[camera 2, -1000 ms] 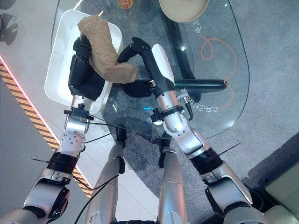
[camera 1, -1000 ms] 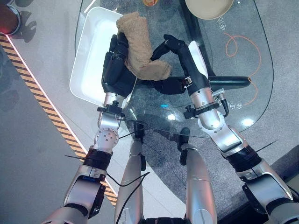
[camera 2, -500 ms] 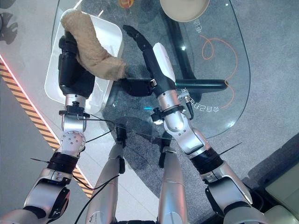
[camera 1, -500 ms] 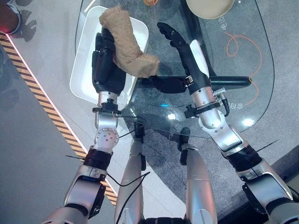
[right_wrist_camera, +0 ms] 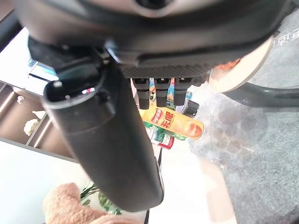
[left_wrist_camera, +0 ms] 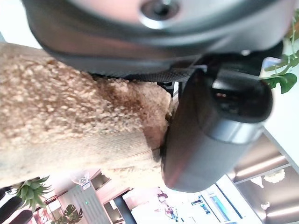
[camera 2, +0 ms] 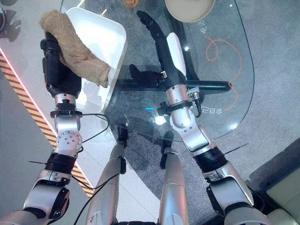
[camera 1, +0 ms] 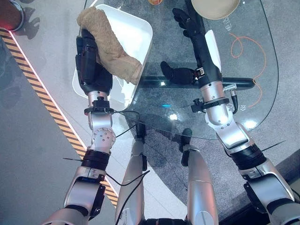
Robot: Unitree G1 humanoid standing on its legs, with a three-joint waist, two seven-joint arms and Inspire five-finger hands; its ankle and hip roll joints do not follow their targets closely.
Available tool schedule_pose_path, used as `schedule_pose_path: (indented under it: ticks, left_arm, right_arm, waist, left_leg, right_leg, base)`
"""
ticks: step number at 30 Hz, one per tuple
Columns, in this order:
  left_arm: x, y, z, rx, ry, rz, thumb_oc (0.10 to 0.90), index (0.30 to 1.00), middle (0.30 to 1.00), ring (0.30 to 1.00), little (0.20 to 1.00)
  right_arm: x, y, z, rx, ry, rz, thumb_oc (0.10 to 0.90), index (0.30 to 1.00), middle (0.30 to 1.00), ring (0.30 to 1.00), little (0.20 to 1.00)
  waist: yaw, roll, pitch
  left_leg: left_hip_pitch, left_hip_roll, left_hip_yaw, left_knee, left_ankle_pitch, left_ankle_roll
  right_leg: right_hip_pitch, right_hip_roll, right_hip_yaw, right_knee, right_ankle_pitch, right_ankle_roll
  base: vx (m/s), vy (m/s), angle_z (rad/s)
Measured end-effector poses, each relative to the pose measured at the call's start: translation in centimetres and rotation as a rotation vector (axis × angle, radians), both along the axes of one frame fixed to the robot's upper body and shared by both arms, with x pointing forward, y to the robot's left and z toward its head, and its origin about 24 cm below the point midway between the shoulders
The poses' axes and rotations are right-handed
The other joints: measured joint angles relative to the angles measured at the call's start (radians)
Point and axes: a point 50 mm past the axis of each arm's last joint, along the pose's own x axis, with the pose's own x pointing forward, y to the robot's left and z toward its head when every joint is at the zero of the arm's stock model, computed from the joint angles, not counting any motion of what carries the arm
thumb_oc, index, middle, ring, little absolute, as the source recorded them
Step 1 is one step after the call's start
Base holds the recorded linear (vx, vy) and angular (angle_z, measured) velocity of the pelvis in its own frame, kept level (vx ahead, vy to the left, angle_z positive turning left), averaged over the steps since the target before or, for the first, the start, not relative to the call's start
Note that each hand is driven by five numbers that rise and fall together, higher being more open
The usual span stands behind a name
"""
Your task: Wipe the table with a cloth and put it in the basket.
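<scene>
A tan fluffy cloth (camera 1: 108, 44) hangs from my left hand (camera 1: 91, 70), which is shut on it, thumb (left_wrist_camera: 212, 130) pressed into the pile (left_wrist_camera: 65, 116). Hand and cloth hover over the left part of the white basket (camera 1: 137, 32), a shallow tub at the glass table's left edge. The cloth's loose end droops toward the basket's near rim. My right hand (camera 1: 188, 24) is open, fingers straight, stretched over the glass table (camera 1: 234, 98) to the right of the basket and holding nothing; its thumb (right_wrist_camera: 105, 140) sticks out free.
A beige bowl (camera 1: 214, 6) stands at the table's far side, with a small orange object (camera 1: 156, 2) beside it. An orange cord loop (camera 1: 247, 47) lies at the right. A dark frame bar (camera 1: 234, 82) runs under the glass. Striped tape (camera 1: 47, 105) marks the floor at left.
My left hand has carried the cloth further left over the basket. My right hand stayed open and barely moved, its fingers now pointing toward the table's far side.
</scene>
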Motion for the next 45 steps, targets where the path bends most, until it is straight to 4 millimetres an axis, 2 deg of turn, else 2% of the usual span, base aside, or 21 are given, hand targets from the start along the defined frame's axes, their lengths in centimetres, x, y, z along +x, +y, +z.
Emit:
schedule_pose_path:
  ticks: [8,17,24,31,38,45]
  left_arm:
    - [0.1,0.4,-0.2,0.020,0.048,0.059,0.100,0.300,0.300,0.300,0.200]
    - [0.7,2.4,-1.3,0.073,0.164,0.179,0.100,0.300,0.300,0.300,0.200]
    - [1.4,5.1,0.3,0.159,0.209,0.317,0.100,0.300,0.300,0.300,0.200]
    - [1.6,6.7,2.7,0.257,0.210,0.429,0.100,0.300,0.300,0.300,0.200]
    - [2.1,6.7,3.6,0.371,0.256,0.523,0.100,0.300,0.300,0.300,0.200]
    - [2.6,7.4,4.0,0.583,0.351,0.671,0.100,0.300,0.300,0.300,0.200]
  right_arm:
    - [1.6,-2.5,-1.5,0.067,0.041,-0.169,0.800,0.900,0.900,0.900,0.900]
    - [3.1,-7.9,-3.2,0.198,0.077,-0.464,0.800,0.900,0.900,0.900,0.900]
    - [4.1,-12.9,-5.3,0.288,0.163,-0.721,0.800,0.900,0.900,0.900,0.900]
    - [3.5,-17.0,-7.9,0.378,0.269,-0.922,0.800,0.900,0.900,0.900,0.900]
    - [2.8,-19.3,-10.0,0.452,0.354,-1.027,0.800,0.900,0.900,0.900,0.900]
    - [1.9,-20.9,-12.0,0.472,0.444,-1.096,0.800,0.900,0.900,0.900,0.900]
  waist:
    - [-0.003,0.000,0.000]
    - [-0.015,0.000,0.000]
    - [-0.024,0.000,0.000]
    - [-0.026,0.000,0.000]
    - [-0.027,0.001,0.000]
    - [-0.027,0.001,0.000]
  left_leg:
    - [0.000,0.000,0.000,-0.003,0.000,0.000]
    - [-0.001,0.000,0.004,-0.012,0.000,0.000]
    - [-0.003,0.004,0.014,-0.016,0.000,0.000]
    - [-0.004,0.005,0.026,-0.019,0.000,0.000]
    - [-0.005,0.007,0.032,-0.026,0.000,0.000]
    - [-0.005,0.013,0.038,-0.030,0.000,0.000]
  right_leg:
    - [0.000,0.000,0.000,-0.003,0.000,0.000]
    - [-0.006,0.000,0.003,-0.008,0.000,0.000]
    - [-0.007,0.005,0.009,-0.024,0.007,0.003]
    - [-0.015,0.008,0.021,-0.029,0.010,0.004]
    - [-0.020,0.011,0.026,-0.036,0.015,0.004]
    - [-0.025,0.015,0.029,-0.039,0.016,0.003]
  base:
    - [0.00,0.000,0.00]
    - [0.00,0.000,0.00]
    - [-0.01,-0.001,-0.03]
    - [-0.01,0.001,-0.03]
    - [0.00,0.000,-0.02]
    - [0.00,-0.003,-0.01]
